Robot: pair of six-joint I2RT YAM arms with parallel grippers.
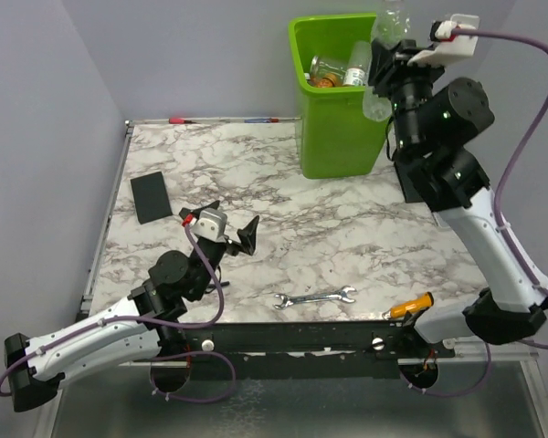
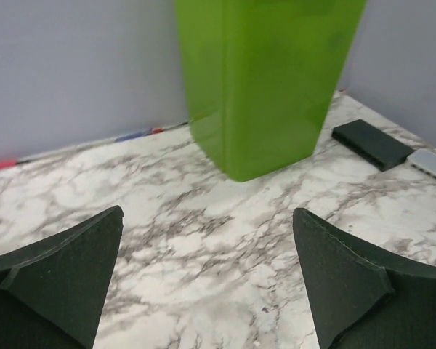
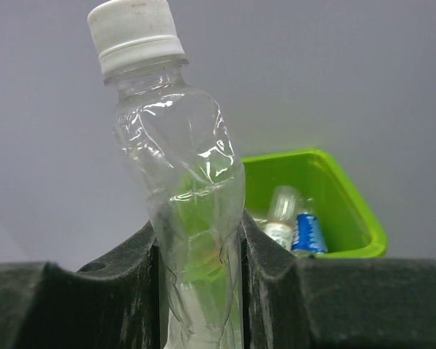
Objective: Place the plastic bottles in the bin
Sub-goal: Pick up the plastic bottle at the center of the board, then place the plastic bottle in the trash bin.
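Note:
The lime-green bin point(image 1: 340, 128) stands at the table's far side, with several bottles point(image 1: 333, 71) inside. My right gripper point(image 1: 384, 64) is raised at the bin's right rim and is shut on a crushed clear bottle point(image 3: 185, 182) with a white cap, held upright. The bin point(image 3: 349, 211) shows behind it in the right wrist view, with bottles point(image 3: 294, 225) in it. My left gripper point(image 1: 226, 225) is open and empty, well above the table's left part. In the left wrist view its fingers point(image 2: 65, 269) frame bare marble, with the bin point(image 2: 265, 80) ahead.
A silver wrench point(image 1: 314, 297) and an orange-handled screwdriver point(image 1: 411, 306) lie near the front edge. A black flat block point(image 1: 150, 197) lies at the left. A dark box point(image 2: 370, 143) sits right of the bin. Walls close in at the back and left.

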